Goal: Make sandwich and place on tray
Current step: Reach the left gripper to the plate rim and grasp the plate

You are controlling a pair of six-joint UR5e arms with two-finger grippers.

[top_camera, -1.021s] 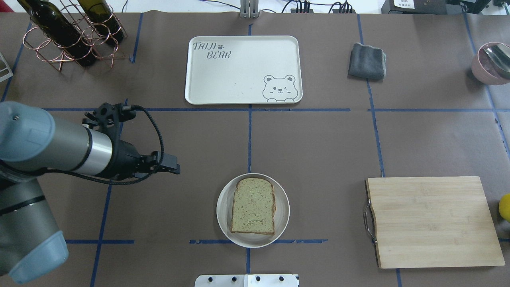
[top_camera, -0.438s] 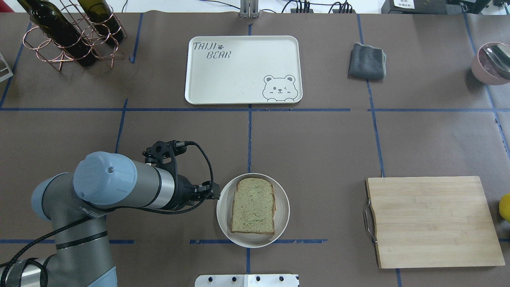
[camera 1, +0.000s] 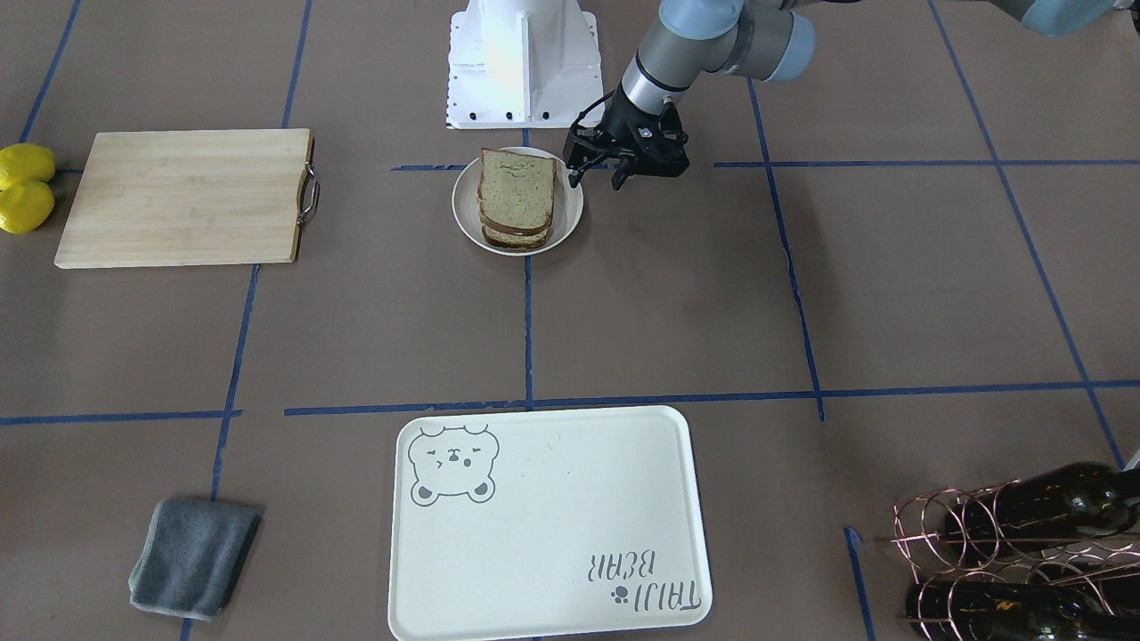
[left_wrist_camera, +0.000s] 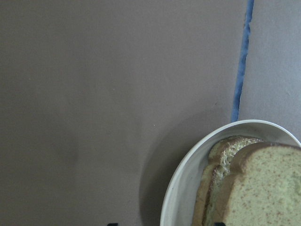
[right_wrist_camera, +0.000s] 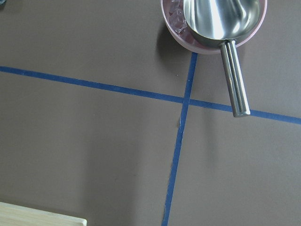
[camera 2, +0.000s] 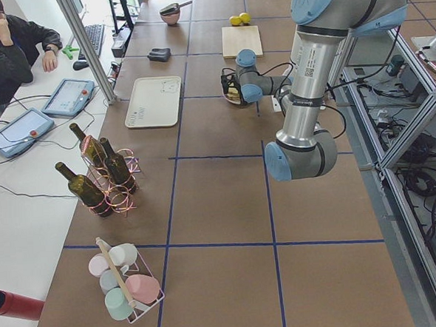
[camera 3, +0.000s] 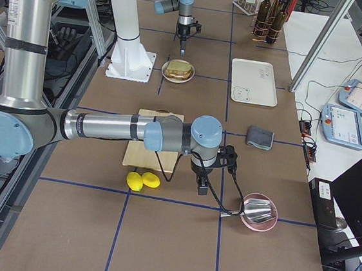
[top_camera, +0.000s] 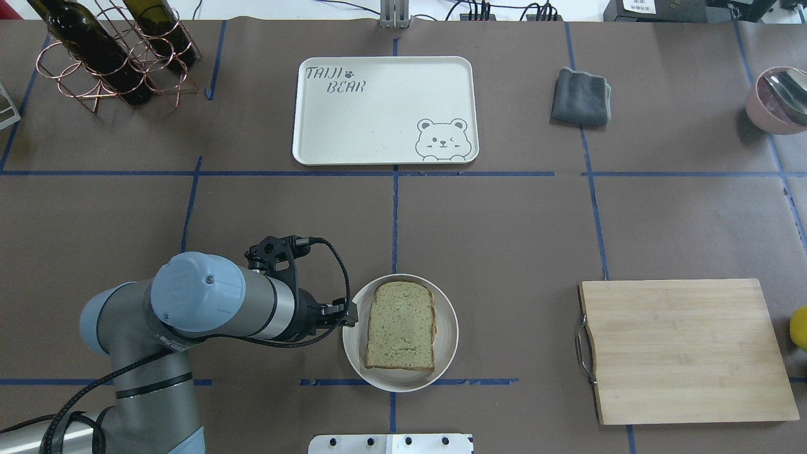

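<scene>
The sandwich (top_camera: 401, 325), two speckled bread slices stacked, lies in a round white dish (top_camera: 449, 353) at the table's near middle. It also shows in the front view (camera 1: 517, 191) and in the left wrist view (left_wrist_camera: 263, 188). The egg is hidden. My left gripper (camera 1: 595, 175) hangs open and empty at the dish's left rim, also seen from overhead (top_camera: 350, 317). The cream bear tray (top_camera: 378, 113) lies at the far middle with nothing on it. My right gripper (camera 3: 201, 186) shows only in the right side view, near the pink bowl; I cannot tell if it is open.
A wooden cutting board (top_camera: 687, 350) lies at the near right, with lemons (camera 1: 25, 187) beyond it. A grey cloth (top_camera: 580, 96) lies right of the tray. A wine rack (top_camera: 113, 57) stands far left. A pink bowl with a metal scoop (top_camera: 778, 98) sits far right.
My left arm has swung from the left of the table in toward the dish and lowered; its gripper is now at the dish's left rim. The sandwich has not moved.
</scene>
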